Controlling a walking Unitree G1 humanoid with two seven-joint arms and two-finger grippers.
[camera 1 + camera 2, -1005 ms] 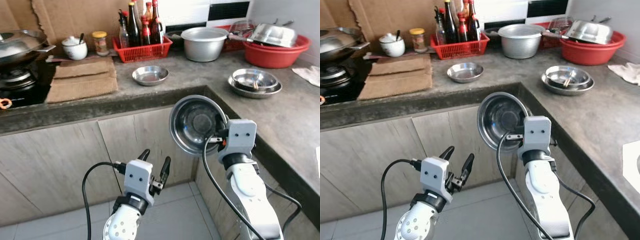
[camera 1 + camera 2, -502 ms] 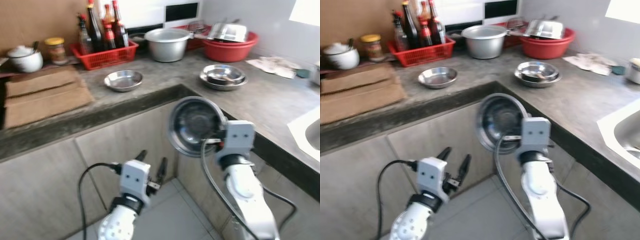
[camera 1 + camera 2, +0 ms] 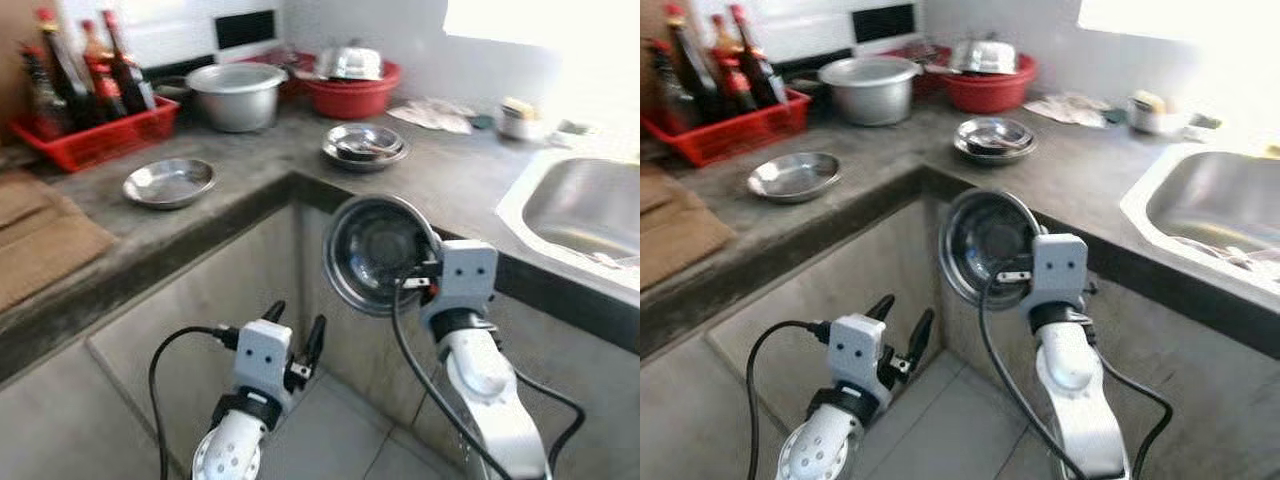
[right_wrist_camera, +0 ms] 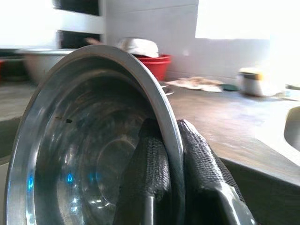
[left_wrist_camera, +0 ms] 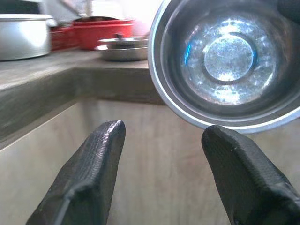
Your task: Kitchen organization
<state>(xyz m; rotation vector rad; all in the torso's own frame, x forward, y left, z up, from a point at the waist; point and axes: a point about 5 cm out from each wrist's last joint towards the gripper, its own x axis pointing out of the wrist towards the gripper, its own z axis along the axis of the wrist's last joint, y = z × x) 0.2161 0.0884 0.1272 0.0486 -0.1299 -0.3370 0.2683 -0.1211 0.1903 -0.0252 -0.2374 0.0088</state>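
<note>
Right gripper (image 4: 171,154) pinches the round steel bowl's (image 3: 377,250) rim; sink (image 3: 580,205) lies at two o'clock; left gripper (image 3: 295,335) hangs spread.

Home kitchen, stone counter (image 3: 470,180), sink (image 3: 585,205), pots (image 3: 235,93)

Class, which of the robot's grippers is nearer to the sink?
Right. The right gripper, clamped on a steel bowl, is raised beside the counter edge just short of the sink. The left gripper hangs lower, open, farther away.
</note>
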